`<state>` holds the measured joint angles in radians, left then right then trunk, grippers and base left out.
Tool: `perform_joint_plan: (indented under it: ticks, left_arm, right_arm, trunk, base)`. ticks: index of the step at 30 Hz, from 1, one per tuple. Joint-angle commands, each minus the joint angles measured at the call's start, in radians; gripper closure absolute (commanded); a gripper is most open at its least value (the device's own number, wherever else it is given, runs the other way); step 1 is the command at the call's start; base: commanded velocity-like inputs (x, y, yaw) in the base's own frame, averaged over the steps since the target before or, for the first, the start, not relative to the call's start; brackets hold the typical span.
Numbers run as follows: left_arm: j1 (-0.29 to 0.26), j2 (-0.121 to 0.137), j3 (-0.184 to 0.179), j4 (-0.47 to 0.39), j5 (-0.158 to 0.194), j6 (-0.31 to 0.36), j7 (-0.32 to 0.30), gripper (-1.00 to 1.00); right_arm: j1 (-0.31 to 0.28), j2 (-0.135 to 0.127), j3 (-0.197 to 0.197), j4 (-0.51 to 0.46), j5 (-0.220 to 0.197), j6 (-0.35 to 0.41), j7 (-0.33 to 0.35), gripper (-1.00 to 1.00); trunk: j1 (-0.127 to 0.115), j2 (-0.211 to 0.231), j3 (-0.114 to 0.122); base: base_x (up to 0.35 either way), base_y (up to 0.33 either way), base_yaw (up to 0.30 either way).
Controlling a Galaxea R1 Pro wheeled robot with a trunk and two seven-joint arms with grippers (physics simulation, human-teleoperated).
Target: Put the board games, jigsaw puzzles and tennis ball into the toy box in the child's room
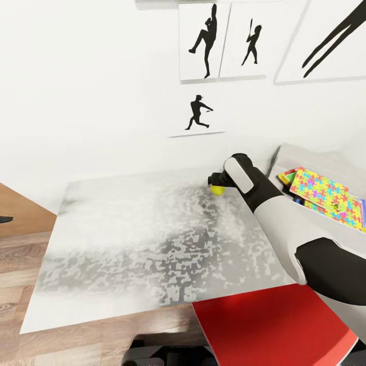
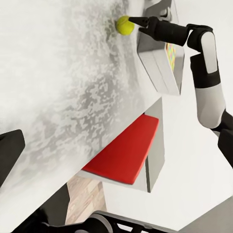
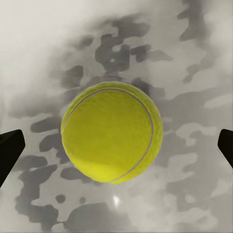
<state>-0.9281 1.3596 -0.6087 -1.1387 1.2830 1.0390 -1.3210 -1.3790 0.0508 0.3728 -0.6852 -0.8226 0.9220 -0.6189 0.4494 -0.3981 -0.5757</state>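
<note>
We are right over the tennis ball [image 3: 111,133] with our right gripper [image 3: 116,145], fingertips [image 3: 9,151] spread wide to either side and not touching it, so the jaws are released and the grasp is not made yet. The ball sits on the table [image 1: 127,244], on its mottled grey top near the far edge by the wall. Out along the right arm [image 1: 274,213], the toy box [image 2: 158,63] lies just beside the ball, and inside it we see a jigsaw puzzle [image 1: 330,195] lying over other bright flat things we cannot sort apart. So part of the tidy-up looks done, the ball is next, and how many games are in we cannot say. Our left gripper [image 2: 7,158] shows two dark fingers, one at each side edge of its wrist view; it is wide open. A red chair seat [image 1: 274,330] sits tucked at the table's near edge.
</note>
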Motion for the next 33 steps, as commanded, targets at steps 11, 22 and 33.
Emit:
perform_joint_plan:
  ticks: [11, 22, 33]
  left_arm:
    - [-0.006, 0.001, -0.008, -0.001, 0.005, 0.008, -0.003, -1.0]
    - [-0.006, 0.001, -0.009, -0.001, 0.005, 0.008, -0.003, -1.0]
    - [-0.006, 0.001, -0.009, -0.001, 0.005, 0.008, -0.003, -1.0]
  right_arm:
    - [-0.003, -0.003, 0.003, 0.0, -0.01, 0.003, -0.01, -1.0]
    - [-0.005, 0.001, 0.002, -0.002, -0.01, 0.002, -0.01, -1.0]
    - [-0.004, 0.007, 0.003, -0.052, -0.01, 0.003, -0.01, -1.0]
  trunk:
    - [0.001, -0.002, -0.02]
    - [0.001, -0.002, -0.038]
    - [0.001, -0.002, -0.045]
  base:
    - [0.0, 0.0, 0.0]
    - [0.0, 0.0, 0.0]
    - [0.0, 0.0, 0.0]
